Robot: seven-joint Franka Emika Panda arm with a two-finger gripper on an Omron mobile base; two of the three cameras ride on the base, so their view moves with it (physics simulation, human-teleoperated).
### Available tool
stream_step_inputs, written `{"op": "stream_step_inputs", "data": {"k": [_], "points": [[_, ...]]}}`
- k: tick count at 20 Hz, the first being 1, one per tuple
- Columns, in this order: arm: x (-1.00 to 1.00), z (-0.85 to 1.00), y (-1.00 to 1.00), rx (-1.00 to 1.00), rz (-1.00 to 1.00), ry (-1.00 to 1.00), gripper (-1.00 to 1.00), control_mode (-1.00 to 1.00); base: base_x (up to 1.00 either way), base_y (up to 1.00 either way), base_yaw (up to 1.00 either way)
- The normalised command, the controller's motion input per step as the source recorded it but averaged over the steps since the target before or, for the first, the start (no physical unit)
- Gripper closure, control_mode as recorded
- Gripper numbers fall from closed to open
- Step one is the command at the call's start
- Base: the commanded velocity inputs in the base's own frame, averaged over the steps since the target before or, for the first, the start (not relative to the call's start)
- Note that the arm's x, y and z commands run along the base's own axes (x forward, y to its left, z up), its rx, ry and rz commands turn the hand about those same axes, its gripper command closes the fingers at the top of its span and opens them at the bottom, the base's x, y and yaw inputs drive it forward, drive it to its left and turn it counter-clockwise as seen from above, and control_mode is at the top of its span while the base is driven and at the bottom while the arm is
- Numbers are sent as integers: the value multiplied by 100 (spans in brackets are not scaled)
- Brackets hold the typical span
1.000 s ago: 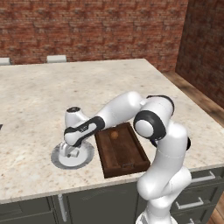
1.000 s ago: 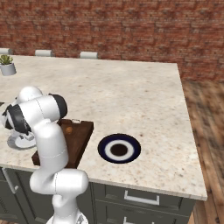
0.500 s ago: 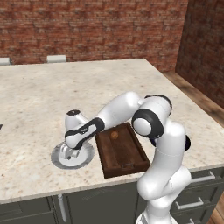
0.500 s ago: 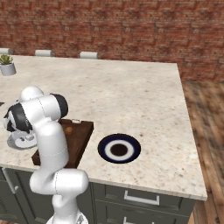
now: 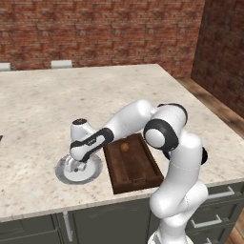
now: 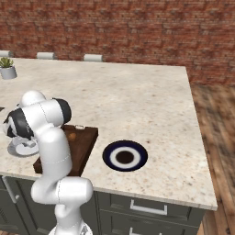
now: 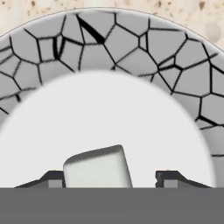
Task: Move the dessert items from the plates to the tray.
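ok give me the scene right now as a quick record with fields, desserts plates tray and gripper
white cube-like lump: on the light grey plate with cracked-pattern rim, between the fingertips
round brown ball: in the dark brown wooden rectangular tray, near its far end
blue-rimmed plate with dark centre: on the counter, nothing on it
gripper: low over the grey plate, fingers either side of the lump; left finger at its edge, gap on the right, grip not confirmed
left to do: the lump into the tray

— What do you see on the table (image 5: 47, 105)?
— You see a grey plate (image 5: 91, 175), just beside it the wooden tray (image 5: 136, 174), then a blue-rimmed plate (image 6: 125, 156) apart, and a small potted plant (image 6: 7, 68) far back.
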Motion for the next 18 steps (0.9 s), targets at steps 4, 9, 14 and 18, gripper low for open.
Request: {"op": "stream_step_inputs", "data": {"k": [4, 9, 14, 18], "points": [[0, 0, 0, 0, 0, 0, 100, -100, 0, 0, 0], [0, 0, 0, 0, 0, 0, 100, -100, 0, 0, 0], [0, 25, -3, 0, 0, 5, 100, -100, 0, 0, 0], [-4, 59, -18, 0, -1, 4, 100, -100, 0, 0, 0]]}}
